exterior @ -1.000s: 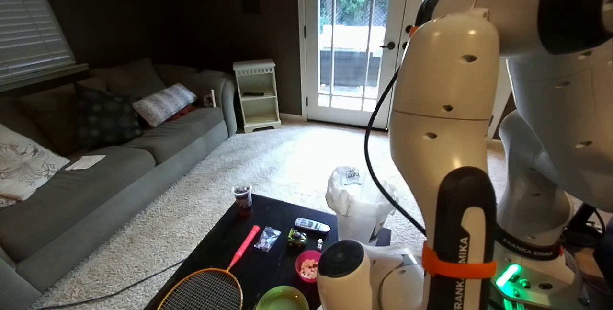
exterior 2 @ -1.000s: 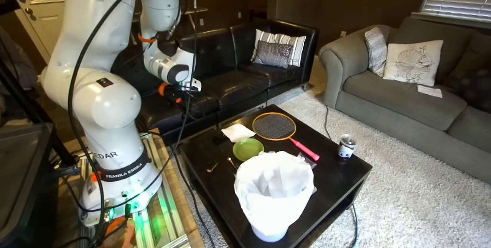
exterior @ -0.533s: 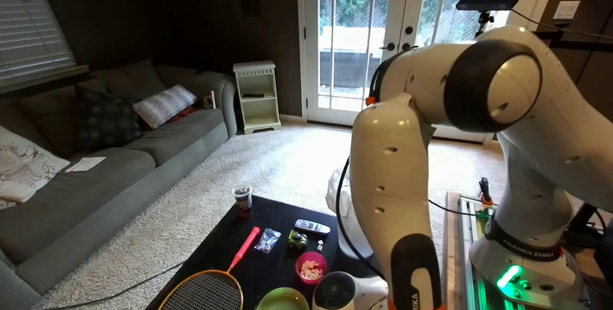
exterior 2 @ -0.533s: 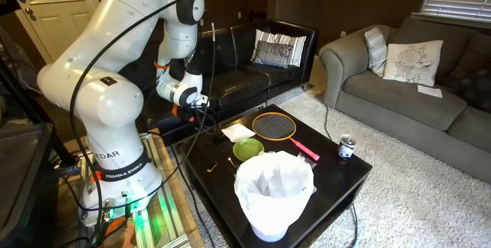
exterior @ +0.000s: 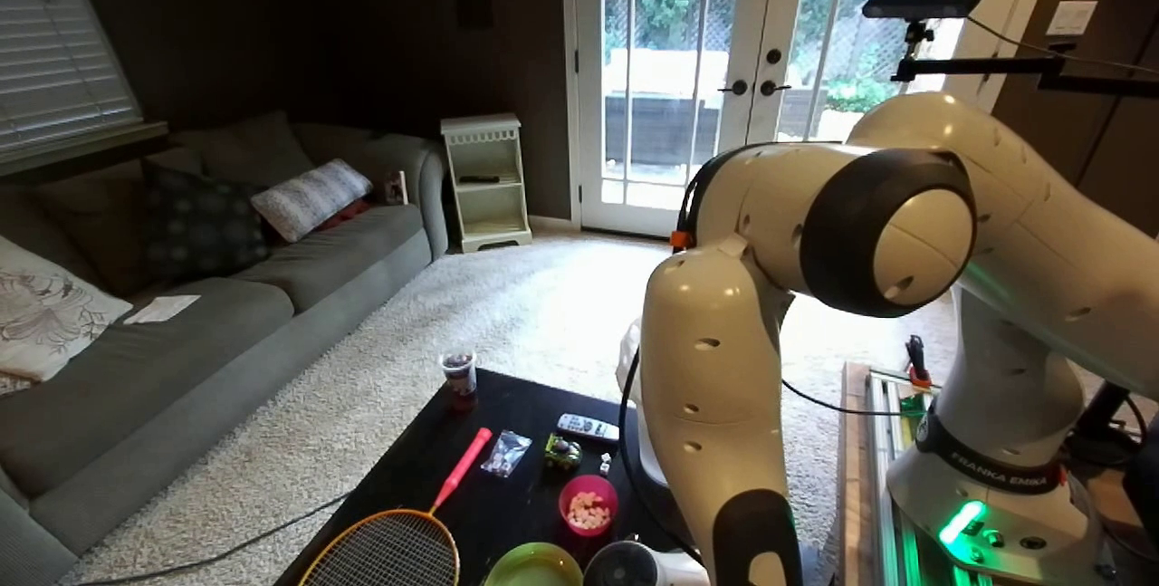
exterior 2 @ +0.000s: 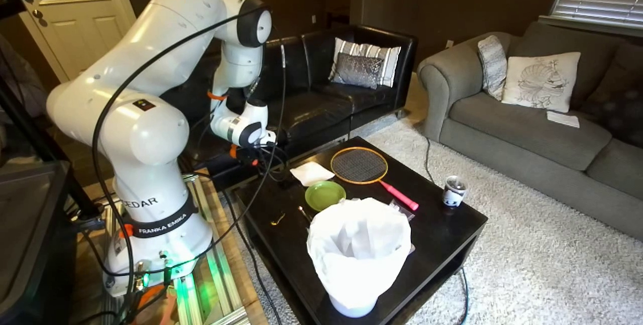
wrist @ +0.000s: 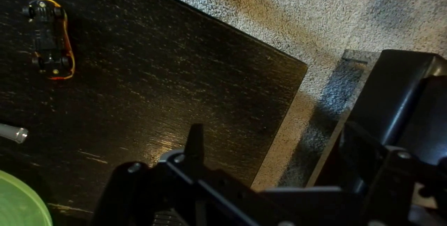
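My gripper (wrist: 272, 131) is open in the wrist view, its two dark fingers wide apart with nothing between them. It hangs over the edge of the black table (wrist: 195, 89), beside the black leather sofa (wrist: 380, 96). In an exterior view the gripper (exterior 2: 266, 156) is a dark shape above the table's sofa-side corner; its fingertips are hard to make out. A small black wheeled toy with a yellow-orange edge (wrist: 50, 41) lies wheels up on the table. The clear tip of a stick (wrist: 14, 132) and a green bowl (wrist: 21, 201) show at the left.
On the table are a racket (exterior 2: 359, 165), a white cloth (exterior 2: 311, 173), a cup (exterior 2: 453, 192), a pink bowl of pieces (exterior: 589, 506), a green toy (exterior: 562, 450), a remote (exterior: 589, 427) and a packet (exterior: 506, 454). A white lined bin (exterior 2: 359, 259) stands tall. Cables hang along the arm.
The arm has come down and forward, bringing the gripper from over the black sofa to lower, near the table's corner. The motion is smaller in the last half second. The table objects have not moved.
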Tool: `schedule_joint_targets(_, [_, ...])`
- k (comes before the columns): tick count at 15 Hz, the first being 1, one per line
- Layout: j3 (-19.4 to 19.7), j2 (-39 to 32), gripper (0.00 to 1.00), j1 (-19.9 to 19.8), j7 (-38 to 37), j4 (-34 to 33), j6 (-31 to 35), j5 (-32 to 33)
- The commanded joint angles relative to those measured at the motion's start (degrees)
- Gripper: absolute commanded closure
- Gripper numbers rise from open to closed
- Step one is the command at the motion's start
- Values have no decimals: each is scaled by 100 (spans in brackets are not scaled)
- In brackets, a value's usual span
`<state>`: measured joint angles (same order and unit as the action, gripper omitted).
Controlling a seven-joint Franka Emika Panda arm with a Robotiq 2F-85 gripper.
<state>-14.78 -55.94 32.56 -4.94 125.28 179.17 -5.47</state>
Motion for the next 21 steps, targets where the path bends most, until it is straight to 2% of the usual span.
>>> schedule_joint_targets(1, [254,-125,0,125,-78,-203,-152,152])
schedule_joint_targets(4, [543,-243,0,242,41,-487,-499,309])
schedule_joint_targets(7, [407,-447,0,-23,322,-853,-831,588])
schedule_joint_targets(8, [478,-233,0,50,79,-509,-592,476])
schedule_joint_targets(12, [479,-268,0,26,88,-565,-624,490])
schedule_joint_targets(13, [574,-253,0,144,-18,-566,-669,455])
schedule_joint_targets(15, [397,-417,0,-134,344,-780,-1093,637])
schedule_joint_targets(21, [599,-883,0,-266,974,-1737,-2864,1343])
